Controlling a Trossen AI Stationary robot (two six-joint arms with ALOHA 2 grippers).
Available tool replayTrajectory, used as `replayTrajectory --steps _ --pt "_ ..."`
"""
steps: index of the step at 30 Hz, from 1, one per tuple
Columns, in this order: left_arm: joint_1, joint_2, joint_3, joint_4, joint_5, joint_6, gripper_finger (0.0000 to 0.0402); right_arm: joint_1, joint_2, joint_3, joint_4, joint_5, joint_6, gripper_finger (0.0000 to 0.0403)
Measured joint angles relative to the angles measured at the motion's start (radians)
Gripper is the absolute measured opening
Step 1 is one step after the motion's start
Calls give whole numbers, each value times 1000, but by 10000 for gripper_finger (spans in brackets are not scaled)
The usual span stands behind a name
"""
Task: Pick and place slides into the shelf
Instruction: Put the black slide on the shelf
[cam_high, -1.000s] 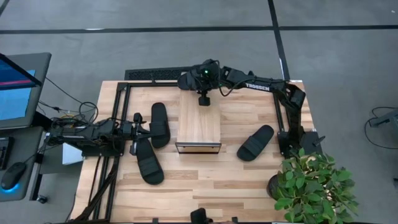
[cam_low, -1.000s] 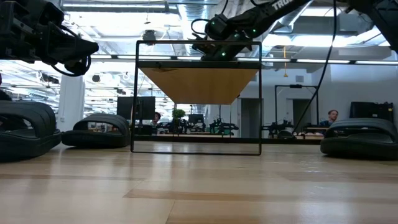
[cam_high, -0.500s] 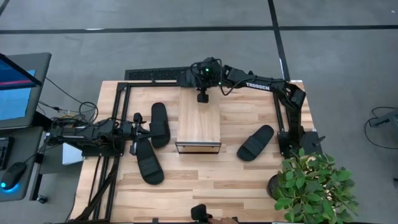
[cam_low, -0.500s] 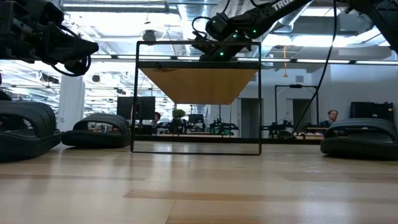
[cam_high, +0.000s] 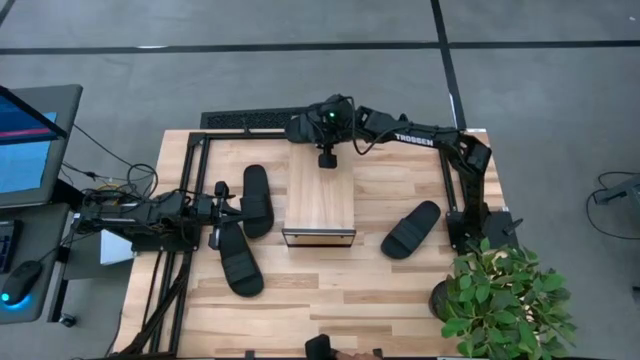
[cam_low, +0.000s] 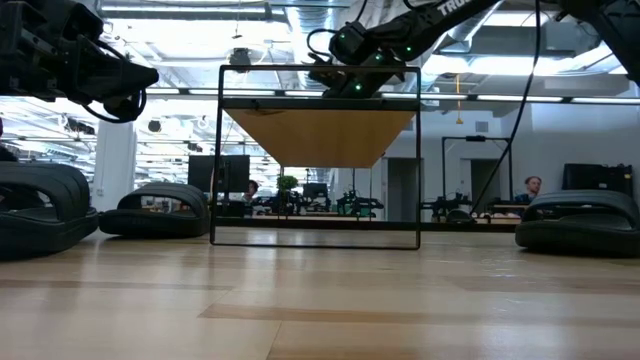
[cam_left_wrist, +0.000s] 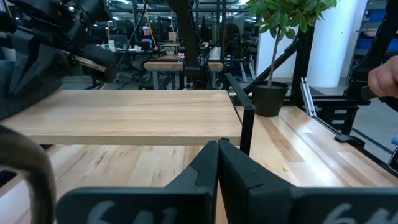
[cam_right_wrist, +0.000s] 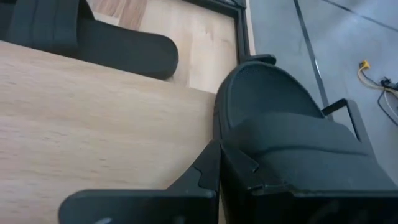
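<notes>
The shelf (cam_high: 320, 195) stands mid-table. Two black slides (cam_high: 257, 200) (cam_high: 240, 262) lie on the table left of it, and one (cam_high: 411, 230) lies to its right. Another slide (cam_right_wrist: 280, 112) shows at the shelf's far left corner (cam_high: 297, 128), mostly hidden under my right arm. My right gripper (cam_right_wrist: 219, 152) is shut above the shelf top's far end (cam_right_wrist: 93, 124), slanting down toward the table's left, with that slide close beside it. My left gripper (cam_left_wrist: 217, 146) waits shut at the table's left, pointing level at the shelf (cam_left_wrist: 124, 118). My right gripper has nothing between its shut fingers. The slide's ribbed strap (cam_right_wrist: 292, 149) lies right along the outer side of one finger, toe end pointing away toward the table's left. I cannot tell whether finger and strap touch; the finger hides the place.
A potted plant (cam_high: 505, 300) stands at the near right corner. Black frame rails (cam_high: 190, 200) run along the table's left and far edges. A monitor (cam_high: 30, 140) stands off the left edge. A person's hand (cam_left_wrist: 385, 78) shows at the table's front edge. Bare wood lies near the front edge (cam_high: 330, 300).
</notes>
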Motion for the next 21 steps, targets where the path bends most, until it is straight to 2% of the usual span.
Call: replayTrajectory --steps 11,17,21 --pt "0 0 0 0 0 9 0 34 -5 0 59 -5 -65 0" --pt "0 0 0 0 0 1 0 58 -73 16 87 -17 -42 0" --pt "0 0 0 0 0 2 0 48 -171 17 93 -143 83 0"
